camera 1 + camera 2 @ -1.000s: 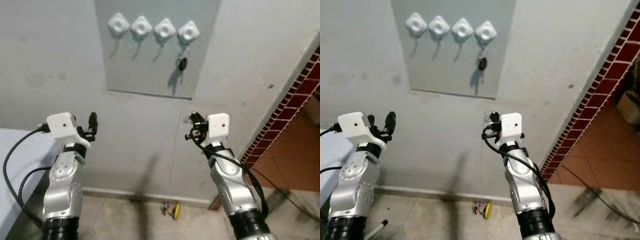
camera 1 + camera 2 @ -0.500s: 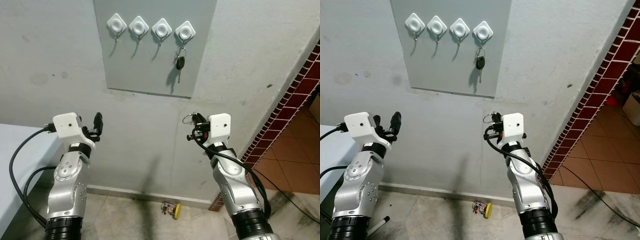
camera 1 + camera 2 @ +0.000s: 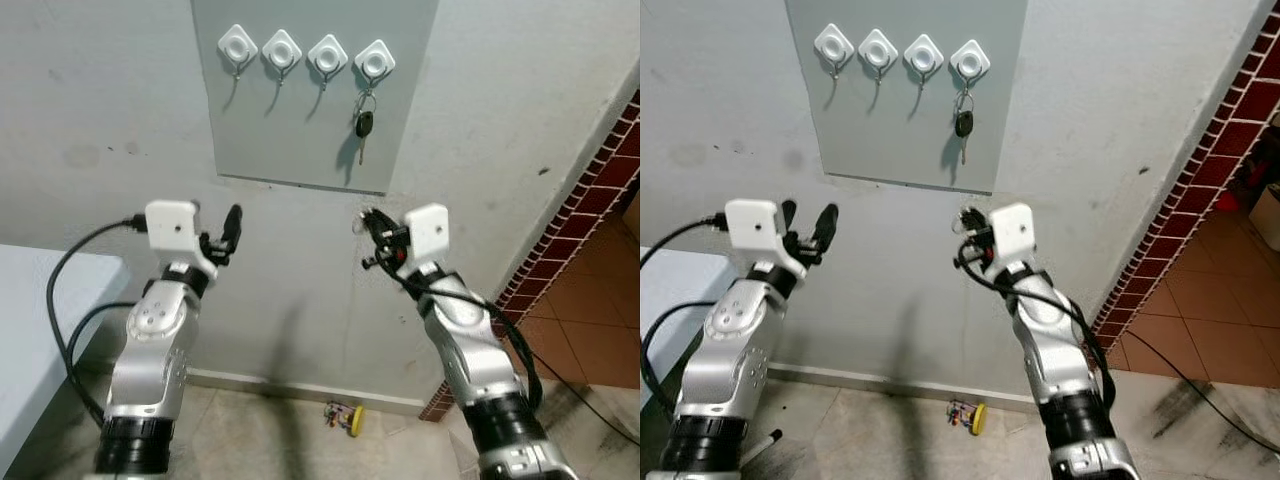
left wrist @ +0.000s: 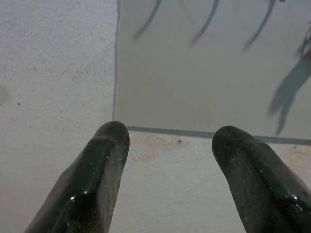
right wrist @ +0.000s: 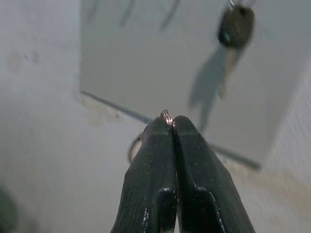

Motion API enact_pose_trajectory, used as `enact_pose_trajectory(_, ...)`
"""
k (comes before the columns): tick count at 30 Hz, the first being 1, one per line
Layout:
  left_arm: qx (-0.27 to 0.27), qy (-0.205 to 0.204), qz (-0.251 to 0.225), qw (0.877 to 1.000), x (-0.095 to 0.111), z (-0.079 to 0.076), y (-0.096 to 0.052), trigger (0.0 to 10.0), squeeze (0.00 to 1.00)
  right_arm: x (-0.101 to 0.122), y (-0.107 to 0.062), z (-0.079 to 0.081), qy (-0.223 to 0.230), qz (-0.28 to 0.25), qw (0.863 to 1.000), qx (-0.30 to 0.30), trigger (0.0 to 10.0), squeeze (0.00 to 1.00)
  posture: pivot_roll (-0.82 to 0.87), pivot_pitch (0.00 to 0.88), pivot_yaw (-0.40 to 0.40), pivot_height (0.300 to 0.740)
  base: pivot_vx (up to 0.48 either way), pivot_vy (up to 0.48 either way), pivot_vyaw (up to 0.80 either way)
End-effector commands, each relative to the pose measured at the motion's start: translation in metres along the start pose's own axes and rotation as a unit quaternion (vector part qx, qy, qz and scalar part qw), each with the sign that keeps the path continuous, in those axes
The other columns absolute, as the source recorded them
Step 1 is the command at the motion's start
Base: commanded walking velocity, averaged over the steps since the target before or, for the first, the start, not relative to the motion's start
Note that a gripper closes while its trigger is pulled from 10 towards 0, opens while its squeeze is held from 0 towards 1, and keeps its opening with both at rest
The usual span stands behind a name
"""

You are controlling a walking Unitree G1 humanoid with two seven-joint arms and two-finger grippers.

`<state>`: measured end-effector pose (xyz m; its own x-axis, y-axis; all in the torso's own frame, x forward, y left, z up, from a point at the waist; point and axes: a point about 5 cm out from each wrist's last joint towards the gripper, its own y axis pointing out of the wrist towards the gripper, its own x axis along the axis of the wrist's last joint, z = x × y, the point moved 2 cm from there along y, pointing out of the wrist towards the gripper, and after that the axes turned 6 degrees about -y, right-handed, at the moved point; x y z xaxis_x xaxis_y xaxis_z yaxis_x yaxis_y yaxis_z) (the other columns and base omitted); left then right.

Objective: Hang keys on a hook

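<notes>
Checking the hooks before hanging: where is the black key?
The black key hangs from the rightmost hook on the grey panel, above the right gripper.

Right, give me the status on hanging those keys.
Done: one black key already hangs from the rightmost hook on the grey panel. In hand: the right hand is shut on a metal key ring, held below the panel. The left hand is open and holds nothing. Left: lift the ring onto one of the three free hooks.
</notes>
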<state>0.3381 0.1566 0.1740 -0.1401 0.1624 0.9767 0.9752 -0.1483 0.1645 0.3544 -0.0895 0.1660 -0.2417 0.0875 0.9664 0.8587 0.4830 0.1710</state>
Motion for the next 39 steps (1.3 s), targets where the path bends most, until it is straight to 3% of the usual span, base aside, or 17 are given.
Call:
enact_pose_trajectory(1, -0.017, 0.012, -0.005, 1.000, 0.007, -0.005, 0.005, 10.0, 0.00, 0.006, 0.008, -0.001, -0.003, -0.009, 1.000, 0.014, 10.0, 0.00, -0.08, 0.000, -0.029, 0.740, 0.000, 0.000, 0.00)
enact_pose_trajectory(4, -0.045, 0.017, -0.022, 0.999, 0.020, -0.017, 0.013, 10.0, 0.00, 0.025, 0.027, 0.002, -0.002, -0.036, 0.998, 0.044, 10.0, 0.00, -0.07, 0.000, -0.030, 0.740, 0.000, 0.000, 0.00)
enact_pose_trajectory(17, -0.077, 0.015, -0.053, 0.995, 0.044, -0.034, 0.027, 10.0, 0.00, 0.058, 0.058, -0.006, 0.005, -0.081, 0.996, 0.034, 10.0, 0.00, -0.07, 0.009, -0.026, 0.740, 0.000, 0.000, 0.00)
enact_pose_trajectory(29, -0.085, 0.007, -0.061, 0.994, 0.051, -0.040, 0.029, 10.0, 0.00, 0.075, 0.076, -0.011, 0.052, -0.099, 0.994, 0.015, 10.0, 0.00, -0.07, 0.018, -0.028, 0.740, 0.000, 0.000, 0.00)
enact_pose_trajectory(39, -0.084, 0.004, -0.060, 0.995, 0.051, -0.041, 0.028, 10.0, 0.00, 0.082, 0.083, -0.012, 0.057, -0.105, 0.993, 0.016, 10.0, 0.00, -0.07, 0.022, -0.032, 0.740, 0.000, 0.000, 0.00)
